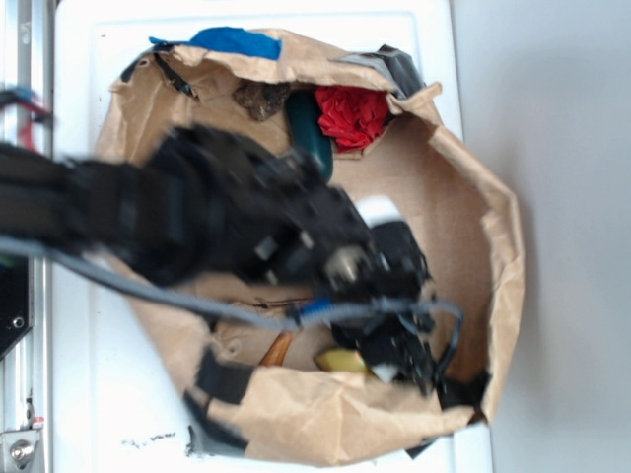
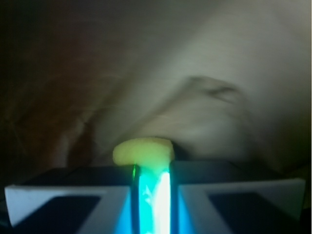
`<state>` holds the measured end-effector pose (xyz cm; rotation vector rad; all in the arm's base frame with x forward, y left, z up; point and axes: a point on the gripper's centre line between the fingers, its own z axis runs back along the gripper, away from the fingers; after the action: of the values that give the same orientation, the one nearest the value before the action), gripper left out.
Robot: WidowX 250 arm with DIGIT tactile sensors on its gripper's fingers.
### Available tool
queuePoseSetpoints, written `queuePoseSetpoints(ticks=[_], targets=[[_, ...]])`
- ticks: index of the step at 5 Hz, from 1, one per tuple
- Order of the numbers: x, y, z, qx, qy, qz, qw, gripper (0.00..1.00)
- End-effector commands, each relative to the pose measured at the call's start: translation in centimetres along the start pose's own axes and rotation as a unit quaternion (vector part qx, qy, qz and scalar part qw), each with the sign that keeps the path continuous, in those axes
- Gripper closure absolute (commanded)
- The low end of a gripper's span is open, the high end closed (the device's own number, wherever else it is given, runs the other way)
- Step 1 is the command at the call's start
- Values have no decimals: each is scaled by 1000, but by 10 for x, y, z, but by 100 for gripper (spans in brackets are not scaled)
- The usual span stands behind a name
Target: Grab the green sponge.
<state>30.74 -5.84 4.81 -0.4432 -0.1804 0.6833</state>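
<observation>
Grasp of green sponge [image 2: 144, 151], nearly complete.
Fingers [image 2: 117, 187] were pinched on the sponge, which protruded just beyond their tips inside the paper bag [image 1: 296, 409]; only lifting clear seemingly remained.

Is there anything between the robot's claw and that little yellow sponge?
Nothing. In the wrist view the green sponge sits pinched between the fingers of the gripper, with no gap. In the exterior view only a yellow edge shows beside the gripper.
</observation>
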Motion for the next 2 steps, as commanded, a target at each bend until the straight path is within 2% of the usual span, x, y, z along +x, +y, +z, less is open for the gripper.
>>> queuePoseSetpoints(ticks=[1,2], targets=[[24,17,83,-79,0,27,996,100],[28,23,95,-87,-1,30,996,100]])
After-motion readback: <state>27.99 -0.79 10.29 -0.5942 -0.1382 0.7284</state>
